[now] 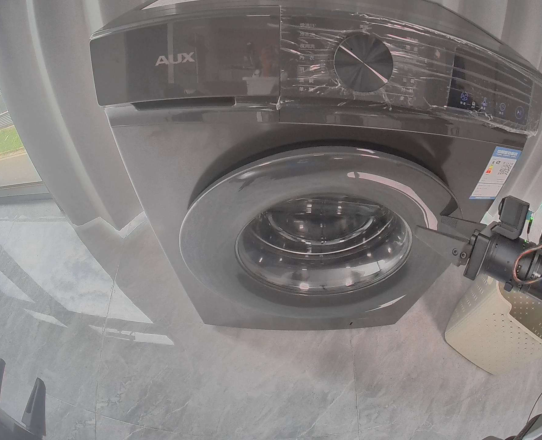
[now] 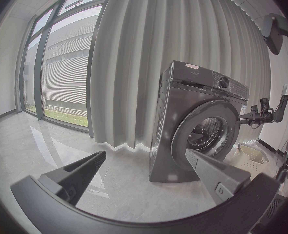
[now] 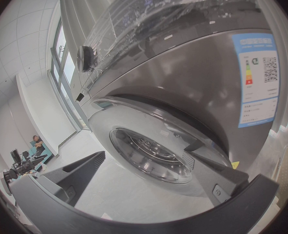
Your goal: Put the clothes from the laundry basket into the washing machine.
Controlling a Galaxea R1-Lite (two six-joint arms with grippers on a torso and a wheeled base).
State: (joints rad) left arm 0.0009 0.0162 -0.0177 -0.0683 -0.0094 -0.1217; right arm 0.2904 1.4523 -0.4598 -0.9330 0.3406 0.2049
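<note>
The front-loading washing machine [image 1: 161,172] stands on the grey tiled floor [image 1: 222,374] with its round door [image 1: 222,227] closed; the steel drum is visible through the glass porthole. The control dial [image 1: 363,62] sits at 12 o'clock above the door, under clear plastic film, and the detergent drawer [image 1: 185,62] lies at 11 o'clock. An energy label [image 1: 496,172] is fixed to the front panel at 2 o'clock from the door. The cream perforated laundry basket [image 1: 497,337] stands on the floor at 4 o'clock from the door, just beside the machine's right lower corner and below the right arm. The right gripper [image 1: 433,227] is positioned at the door's 3 o'clock edge with its fingers spread apart and nothing between them; one finger [image 3: 212,169] lies at the door rim, but contact cannot be confirmed. The left gripper [image 1: 17,374] hangs low at 8 o'clock in the head view, well apart from the machine, fingers likewise spread and holding nothing. A pale pleated curtain [image 1: 57,93] hangs behind the machine.
</note>
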